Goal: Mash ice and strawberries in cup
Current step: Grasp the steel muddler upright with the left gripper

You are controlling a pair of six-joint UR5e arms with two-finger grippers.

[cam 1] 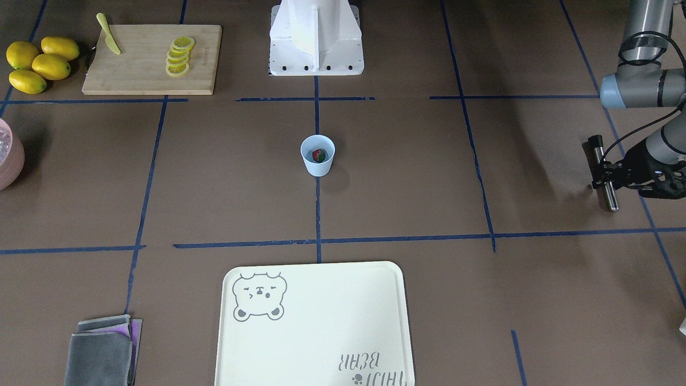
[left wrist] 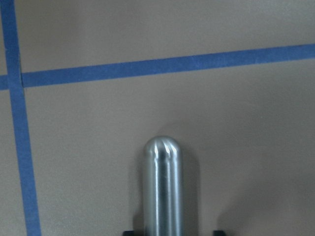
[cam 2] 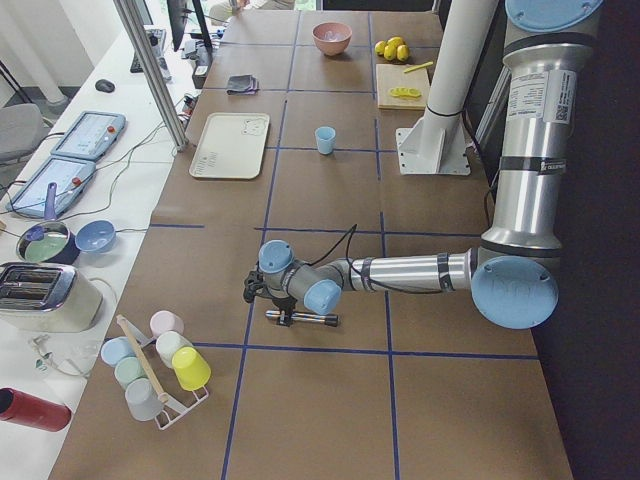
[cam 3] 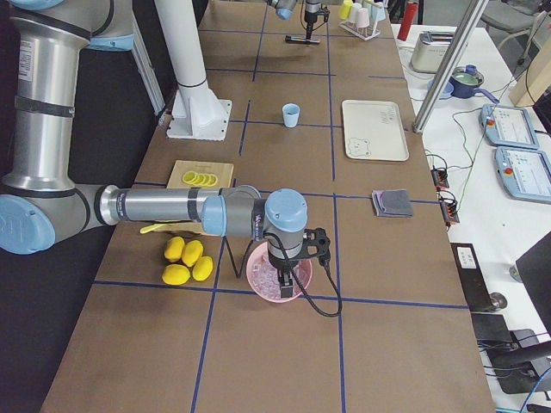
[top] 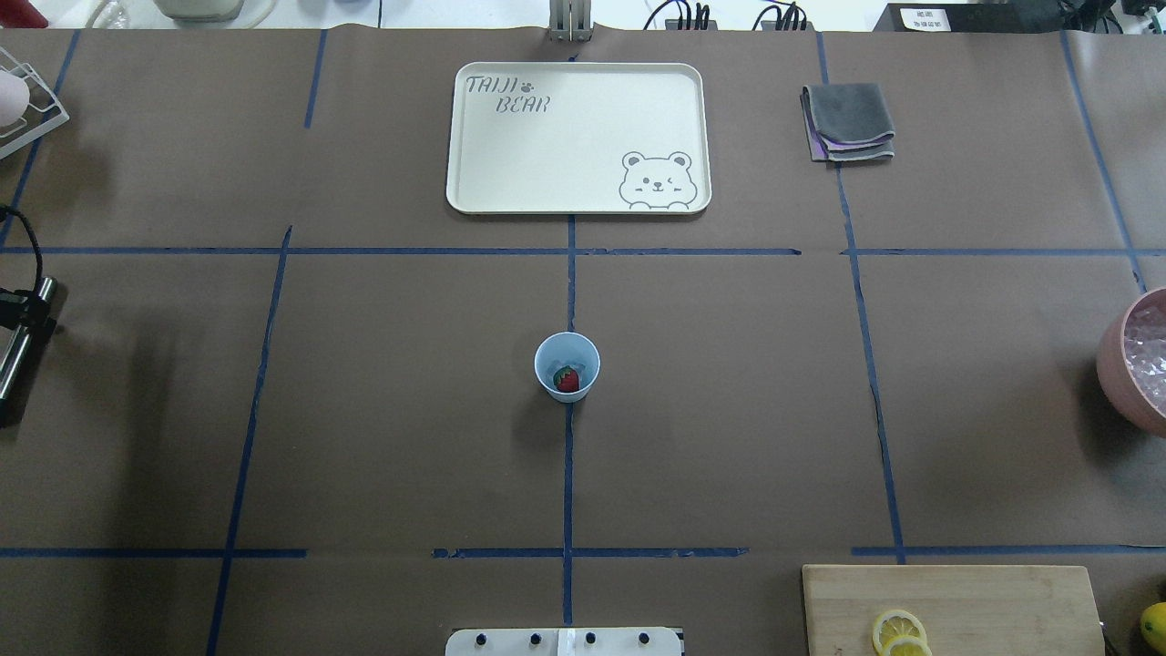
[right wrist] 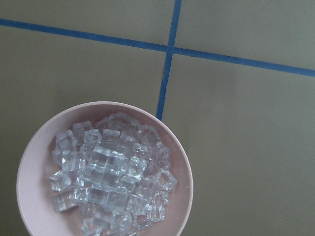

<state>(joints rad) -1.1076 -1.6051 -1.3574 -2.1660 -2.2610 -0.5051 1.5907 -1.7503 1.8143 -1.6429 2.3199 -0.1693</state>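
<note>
Left arm (cam 2: 400,272): upper arm upright at the robot's side, forearm stretched out low and nearly level over the desk (cam 1: 429,187), wrist bent at the end. Left end effector (cam 1: 603,179) is closing around a metal rod (cam 1: 611,199), about mid-length. The rod lies roughly level, close over the desk. Cannot tell whether it touches. In the left wrist view the rod's rounded tip points out over brown paper with blue tape lines.

Right arm (cam 3: 164,206): upper arm upright, forearm level, wrist turned straight down. Right end effector (cam 3: 285,286) hangs over the pink bowl (right wrist: 32,150). Its fingers show only small in the side view, so cannot tell whether they are wide or narrow, or whether they reach the ice.

Ice (right wrist: 113,177): a heap of clear cubes in the pink bowl, at the robot's right end of the desk.

Cup (cam 1: 316,168): upright at desk centre on a blue tape line, well apart from both end effectors. Strawberry (cam 1: 319,155) lies inside at the bottom, red with a green top.

Tray (top: 547,155) lies beyond the cup, away from the robot.
</note>
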